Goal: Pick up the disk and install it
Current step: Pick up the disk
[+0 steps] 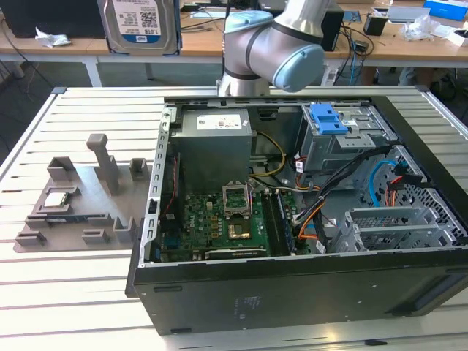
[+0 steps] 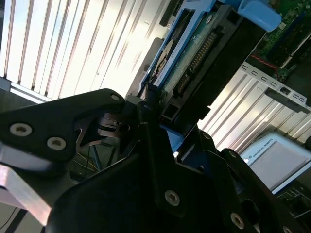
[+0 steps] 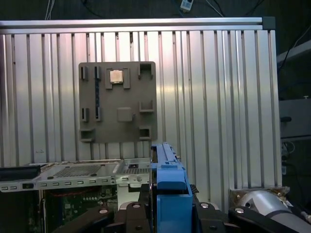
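Silver metal with blue rails, the disk (image 1: pixel 139 25) sits clenched in the pincer (image 3: pixel 169 204), raised high. Picking up seems done, and the carrying step is in hand. I judge that installing calls for lining the rails up with the grey drive bay (image 1: pixel 344 146), well below the pincer inside the open computer case (image 1: pixel 292 292). Under all lies a slatted metal table (image 1: pixel 73 292); desks (image 1: pixel 409 40) stand beyond.

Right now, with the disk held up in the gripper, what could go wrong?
The gripper holds the disk well above the slatted table, so a slip could drop it hard. Black cables lie across the case beside the grey drive bay and might snag the disk on the way in.
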You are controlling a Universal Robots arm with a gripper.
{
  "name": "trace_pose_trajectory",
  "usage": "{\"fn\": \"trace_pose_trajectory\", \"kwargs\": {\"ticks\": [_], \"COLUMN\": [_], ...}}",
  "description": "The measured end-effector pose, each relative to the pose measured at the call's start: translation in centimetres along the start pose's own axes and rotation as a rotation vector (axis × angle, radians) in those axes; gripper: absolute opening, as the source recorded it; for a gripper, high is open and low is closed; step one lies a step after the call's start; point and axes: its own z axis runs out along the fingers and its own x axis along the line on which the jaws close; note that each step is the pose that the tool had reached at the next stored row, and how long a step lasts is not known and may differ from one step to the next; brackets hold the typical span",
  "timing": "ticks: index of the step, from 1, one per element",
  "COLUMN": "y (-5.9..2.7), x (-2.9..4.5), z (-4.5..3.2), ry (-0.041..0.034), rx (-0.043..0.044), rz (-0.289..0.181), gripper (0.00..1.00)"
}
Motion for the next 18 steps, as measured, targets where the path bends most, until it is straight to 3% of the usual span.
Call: {"fn": "trace_pose_trajectory", "kwargs": {"ticks": [3, 5, 8, 12, 16, 18], "y": [-1.7, -2.28, -3.9, -5.17, -7.48, -8.18], "x": [-0.07, -0.09, -0.16, -0.22, -0.32, -0.35], "z": [-0.04, -0.06, -0.1, -0.13, -0.19, -0.21], "ry": [0.0002, 0.0002, 0.0003, 0.0003, 0.0004, 0.0005], "rx": [-0.0017, -0.0024, -0.004, -0.0053, -0.0071, -0.0076], "rz": [0.0, 0.0, 0.0, 0.0, 0.0, 0.0], "gripper": [0.37, 0.37, 0.37, 0.37, 0.37, 0.37]}}
